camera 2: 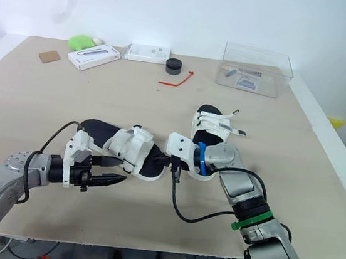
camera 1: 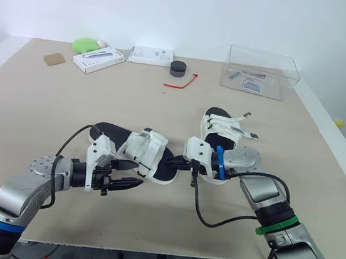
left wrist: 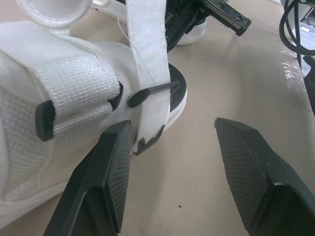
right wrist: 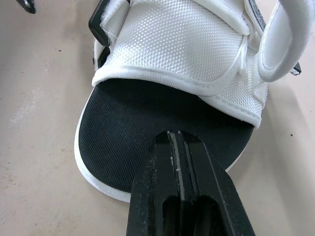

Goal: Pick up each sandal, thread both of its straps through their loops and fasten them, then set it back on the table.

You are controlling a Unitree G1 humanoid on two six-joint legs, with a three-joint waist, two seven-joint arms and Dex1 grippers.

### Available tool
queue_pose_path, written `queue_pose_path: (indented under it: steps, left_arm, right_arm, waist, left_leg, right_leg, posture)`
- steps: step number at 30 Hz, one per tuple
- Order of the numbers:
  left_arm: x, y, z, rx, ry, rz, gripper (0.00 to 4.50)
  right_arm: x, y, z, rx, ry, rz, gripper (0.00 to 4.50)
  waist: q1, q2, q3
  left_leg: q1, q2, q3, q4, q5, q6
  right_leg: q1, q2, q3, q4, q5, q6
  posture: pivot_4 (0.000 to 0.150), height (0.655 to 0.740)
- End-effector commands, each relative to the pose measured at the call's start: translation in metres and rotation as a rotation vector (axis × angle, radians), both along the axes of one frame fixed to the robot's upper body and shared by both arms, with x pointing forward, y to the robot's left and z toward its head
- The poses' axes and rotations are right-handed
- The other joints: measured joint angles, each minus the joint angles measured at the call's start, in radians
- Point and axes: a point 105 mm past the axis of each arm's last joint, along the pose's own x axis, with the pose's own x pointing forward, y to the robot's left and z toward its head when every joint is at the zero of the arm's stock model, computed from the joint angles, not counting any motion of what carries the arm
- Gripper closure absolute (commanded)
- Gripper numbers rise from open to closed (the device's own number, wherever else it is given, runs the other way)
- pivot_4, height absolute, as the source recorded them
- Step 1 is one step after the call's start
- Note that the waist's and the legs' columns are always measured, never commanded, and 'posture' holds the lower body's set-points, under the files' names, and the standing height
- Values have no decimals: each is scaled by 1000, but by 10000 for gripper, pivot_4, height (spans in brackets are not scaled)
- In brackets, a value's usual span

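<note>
Left gripper (left wrist: 170,133) is half open at sandal's (camera 1: 150,154) edge, strap (left wrist: 147,73) tip hanging just beside it; right gripper (right wrist: 183,137) is hovering closed over sandal's toe.

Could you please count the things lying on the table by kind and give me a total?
Sandals: 2
White flat boxes: 2
Clear plastic container: 1
Black round puck: 1
Red tie: 1
Brown card: 1
Green object: 1
Total: 9, leaving out what is inside the container.
</note>
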Motion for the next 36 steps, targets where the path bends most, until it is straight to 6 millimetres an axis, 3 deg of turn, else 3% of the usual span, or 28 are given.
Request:
queue_pose_path:
  steps: [1, 6, 9, 13, 19, 36]
  left_arm:
    - [-11, -8, 2, -16, 46, -81, 17722]
    - [-15, -10, -1, -17, 130, -127, 17722]
    - [-6, -9, -2, -10, 146, -106, 26245]
    - [10, -9, -3, -22, 166, -50, 44468]
    - [10, -14, -3, -31, 179, -74, 44468]
    - [-39, 11, -4, -42, 349, -141, 44468]
  right_arm:
    - [-4, -1, -3, -25, 6, 17, 45000]
    - [-3, -2, -3, -28, 5, 12, 45000]
    - [-3, -2, -3, -28, 4, 10, 45000]
    - [-2, -2, -2, -28, 3, 7, 45000]
    - [-2, -3, -2, -30, 1, 4, 45000]
    - [-4, -2, -3, -30, 9, 9, 45000]
  waist:
    - [0, 0, 0]
    - [0, 0, 0]
    - [1, 0, 0]
    - [3, 0, 0]
    - [3, 0, 0]
    - [3, 0, 0]
  left_leg:
    - [0, 0, 0, 0, 0, 0]
    - [0, -1, 0, 0, 0, 0]
    - [0, -1, 0, 0, 0, 0]
    - [0, -1, 0, 0, 0, 0]
    - [0, -1, 0, 0, 0, 0]
    - [-1, -1, -1, -1, -1, 0]
  right_leg:
    - [0, 0, 0, 0, 0, 0]
    - [0, 0, 0, 0, 0, 0]
    - [0, 0, 0, 0, 0, 0]
    - [0, 0, -1, 0, 0, 0]
    - [0, -1, -1, 0, 0, 0]
    - [0, -2, -1, 0, -2, 0]
  posture:
    - [1500, 7400]
    - [1500, 7400]
    - [1500, 7400]
    - [1500, 7400]
    - [1500, 7400]
    - [1500, 7400]
